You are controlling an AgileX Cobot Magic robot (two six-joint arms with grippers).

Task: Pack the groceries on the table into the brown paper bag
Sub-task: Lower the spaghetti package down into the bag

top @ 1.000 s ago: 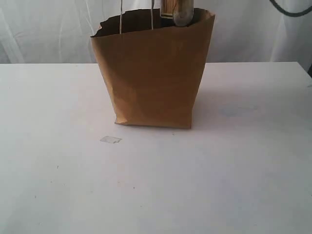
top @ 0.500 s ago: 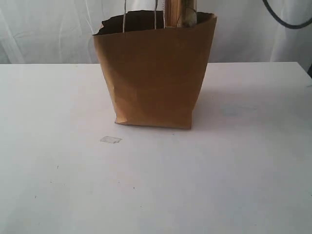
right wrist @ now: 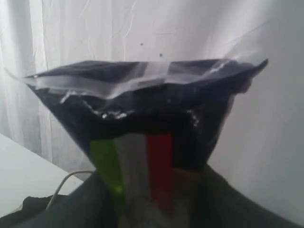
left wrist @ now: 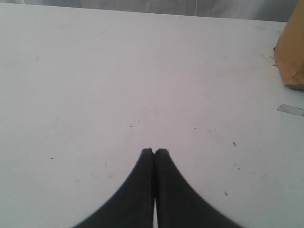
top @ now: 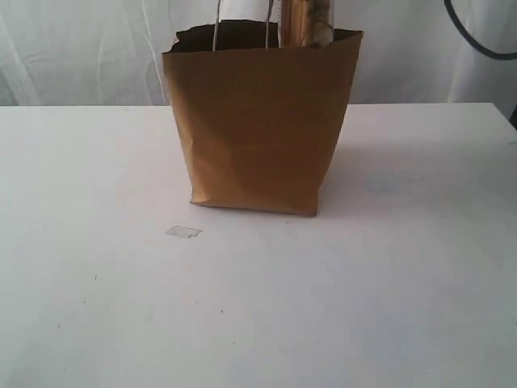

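Note:
The brown paper bag [top: 258, 129] stands upright in the middle of the table [top: 258, 307], its white handles [top: 216, 24] rising past the top of the exterior view. The long pasta packet [top: 300, 23] pokes up out of the bag's mouth at the right side. In the right wrist view my right gripper [right wrist: 152, 192] is shut on this packet [right wrist: 142, 118], whose green, white and red stripes run down between the dark fingers [right wrist: 237, 202]. My left gripper [left wrist: 154, 152] hangs shut and empty over bare table, left of the bag's corner [left wrist: 292, 52]. No other groceries show.
A small scrap of clear tape [top: 183, 232] lies on the table in front of the bag's left corner, also seen as a strip [left wrist: 290, 109] in the left wrist view. White curtains hang behind the table. A black cable [top: 477, 36] loops at the upper right.
The bag's rim has shifted right and levelled out, and its handles moved right with it. The pasta packet has moved slightly right at the bag's mouth. The left gripper has stayed shut and has not moved.

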